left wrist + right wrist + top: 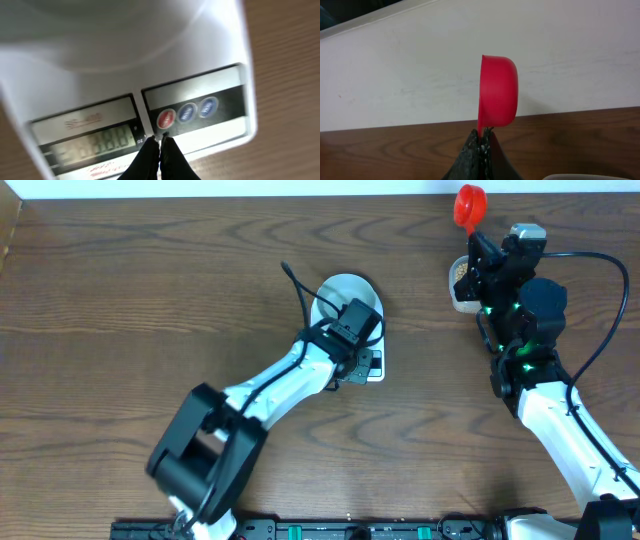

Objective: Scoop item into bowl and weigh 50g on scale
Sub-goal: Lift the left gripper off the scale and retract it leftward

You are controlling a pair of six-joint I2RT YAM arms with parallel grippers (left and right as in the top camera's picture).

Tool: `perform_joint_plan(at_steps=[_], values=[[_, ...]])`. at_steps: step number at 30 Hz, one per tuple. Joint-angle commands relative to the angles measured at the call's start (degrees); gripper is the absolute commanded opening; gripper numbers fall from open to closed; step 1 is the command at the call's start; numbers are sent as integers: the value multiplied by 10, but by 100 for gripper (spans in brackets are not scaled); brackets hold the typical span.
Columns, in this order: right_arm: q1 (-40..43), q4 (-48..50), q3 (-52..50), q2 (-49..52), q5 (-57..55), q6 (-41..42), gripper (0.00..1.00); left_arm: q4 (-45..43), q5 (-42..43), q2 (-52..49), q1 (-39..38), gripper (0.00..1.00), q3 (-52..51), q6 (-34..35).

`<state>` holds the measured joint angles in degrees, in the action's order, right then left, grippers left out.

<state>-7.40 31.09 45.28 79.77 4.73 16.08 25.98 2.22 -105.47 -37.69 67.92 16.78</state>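
The white scale [375,367] lies mid-table with the pale bowl [343,293] standing on it. My left gripper [362,360] is shut and holds nothing. In the left wrist view its tips [160,139] rest at the scale's [220,135] front edge, just below the red button [166,119] and beside the lit display [90,142]. The bowl [100,30] is a blur at the top. My right gripper [479,242] is shut on the handle of a red scoop [470,204], held level at the back right. The scoop [497,97] reaches out ahead of the shut right gripper [481,134]. Tan beans [459,270] lie in a clear tub.
The clear tub [462,298] sits under my right arm near the table's back edge, and its rim [590,176] shows in the right wrist view. A pale wall [420,75] runs behind the table. Two blue buttons [197,109] sit next to the red one.
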Motion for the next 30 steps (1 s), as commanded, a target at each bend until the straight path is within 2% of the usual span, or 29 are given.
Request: perform_joint_plan(at_steps=[1,6,11,13,17,20,21,22,23,30], values=[[2,5,16,1,3,-5,1,4,-18,83,3,7,4,-44],[2,26,17,1,-17,-5,1,17,-18,150,33,7,4,-50],[3,24,36,1,-18,-4,1,27,-17,207,108,8,4,-49],[3,23,45,2,-18,-4,1,28,-17,221,136,11,4,-50],[3,14,72,16,-17,26,1,27,-17,243,190,33,3,-49],[2,3,90,35,-5,28,1,28,-17,246,206,44,3,-49],[2,1,99,46,5,28,1,27,-18,246,209,76,3,-49],[2,1,104,52,10,33,1,28,-18,246,209,91,3,-49],[2,1,108,58,13,37,1,28,-18,246,209,98,3,-49],[2,-8,121,83,64,38,1,46,-18,246,209,98,3,-49]])
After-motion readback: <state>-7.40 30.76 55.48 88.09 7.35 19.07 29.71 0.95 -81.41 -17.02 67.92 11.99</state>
